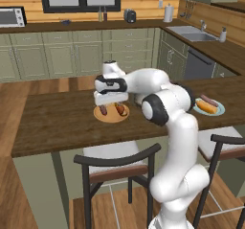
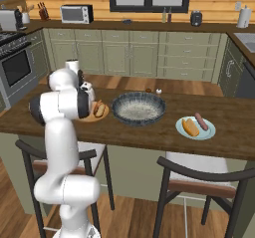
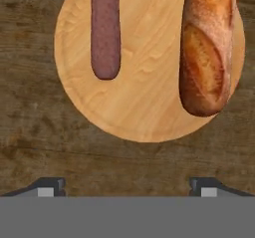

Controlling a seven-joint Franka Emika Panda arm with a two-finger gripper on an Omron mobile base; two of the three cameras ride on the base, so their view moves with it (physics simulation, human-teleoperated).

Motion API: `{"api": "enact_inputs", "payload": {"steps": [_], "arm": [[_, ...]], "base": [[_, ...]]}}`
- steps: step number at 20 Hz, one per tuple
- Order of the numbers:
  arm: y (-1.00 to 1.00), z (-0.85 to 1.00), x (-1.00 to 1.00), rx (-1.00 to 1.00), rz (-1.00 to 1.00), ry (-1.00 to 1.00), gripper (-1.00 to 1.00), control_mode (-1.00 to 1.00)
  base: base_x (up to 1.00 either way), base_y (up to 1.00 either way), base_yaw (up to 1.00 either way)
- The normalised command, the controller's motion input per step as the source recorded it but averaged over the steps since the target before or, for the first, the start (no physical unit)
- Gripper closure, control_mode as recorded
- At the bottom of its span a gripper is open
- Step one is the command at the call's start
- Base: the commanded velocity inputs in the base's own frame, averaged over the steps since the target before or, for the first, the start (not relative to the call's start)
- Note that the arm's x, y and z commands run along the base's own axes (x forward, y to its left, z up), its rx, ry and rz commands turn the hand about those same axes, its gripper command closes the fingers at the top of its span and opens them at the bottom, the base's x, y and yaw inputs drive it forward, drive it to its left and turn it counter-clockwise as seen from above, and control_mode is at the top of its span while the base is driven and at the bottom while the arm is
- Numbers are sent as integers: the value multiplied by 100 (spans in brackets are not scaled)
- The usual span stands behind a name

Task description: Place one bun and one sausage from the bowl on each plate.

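Wooden counter (image 1: 57, 118) is carrying the tan plate (image 1: 111, 116) in the left base view; the gripper (image 1: 111, 103) is hovering just above it, its white body covering the plate's far side. A sausage (image 1: 103, 110) and a bun (image 1: 120, 109) are lying on that plate, only partly showing under the hand. The arm is hiding the bowl here. To the right, the blue-green plate (image 1: 214, 109) is holding a second bun (image 1: 206, 106) and second sausage (image 1: 208, 99), its left edge cut off by the arm.

Right base view: the bowl (image 2: 138, 108) is sitting between the two plates, looking empty inside. The tan plate (image 2: 101, 114) is half hidden behind the arm; bun (image 2: 100, 110) partly visible, the sausage hard to make out. The blue-green plate (image 2: 209, 130) is showing bun (image 2: 190, 127) and sausage (image 2: 201, 121) side by side, apart.

Hand view: fingertips (image 3: 48, 186) are standing wide apart, holding nothing, over bare counter (image 3: 30, 137). The tan plate (image 3: 144, 102) is lying beyond them, with sausage (image 3: 105, 30) and bun (image 3: 209, 48) well apart, both cut off at the top edge.
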Motion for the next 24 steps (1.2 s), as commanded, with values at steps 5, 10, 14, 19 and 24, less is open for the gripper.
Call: {"api": "enact_inputs", "payload": {"steps": [5,10,14,19,24], "arm": [[-60,23,-79,12,0,-13,-100,-100],[-59,35,-64,12,0,-7,-100,-100],[-46,51,-56,5,-3,-2,-100,-100],[-24,59,-47,0,-11,0,-100,-100],[-39,28,-47,-8,-10,0,-100,-100]], "base": [[0,0,0],[0,0,0],[0,0,0],[0,0,0],[0,0,0]]}}
